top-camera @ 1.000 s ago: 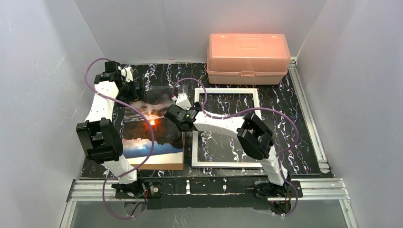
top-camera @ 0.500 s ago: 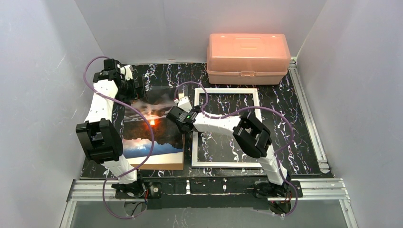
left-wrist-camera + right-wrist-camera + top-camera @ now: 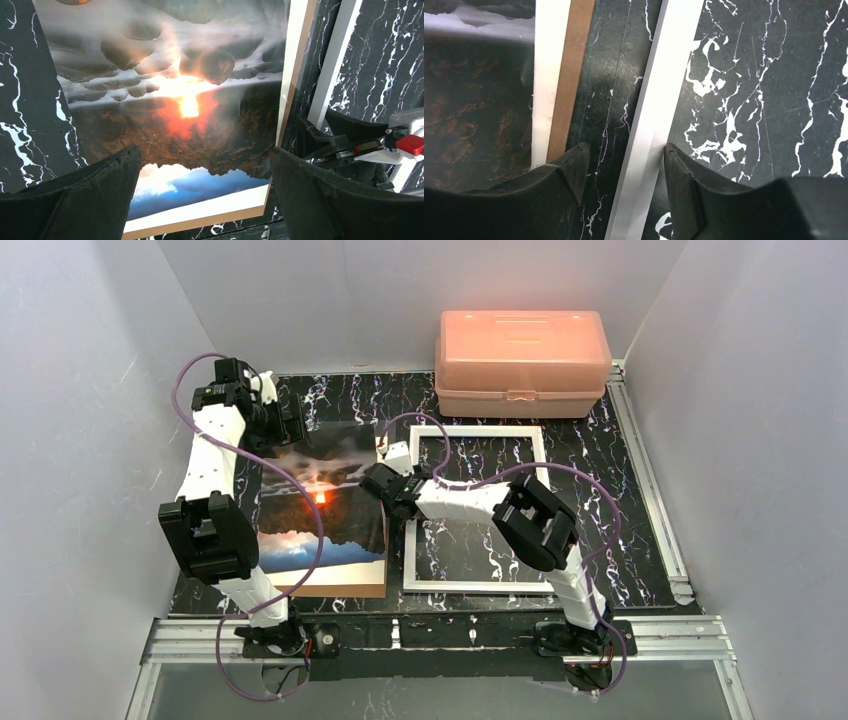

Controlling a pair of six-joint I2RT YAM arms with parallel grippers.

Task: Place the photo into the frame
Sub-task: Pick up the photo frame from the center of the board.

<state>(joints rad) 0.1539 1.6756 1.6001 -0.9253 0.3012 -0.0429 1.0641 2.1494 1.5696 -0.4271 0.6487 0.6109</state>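
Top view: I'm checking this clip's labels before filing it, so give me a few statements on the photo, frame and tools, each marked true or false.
The photo lies inside the frame. False: it lies on a brown board beside the frame.
The right tool straddles the frame rail nearest the photo. True.
The left tool is shut on the photo. False: its jaws stand open above it.
A pink box stands behind the frame. True.
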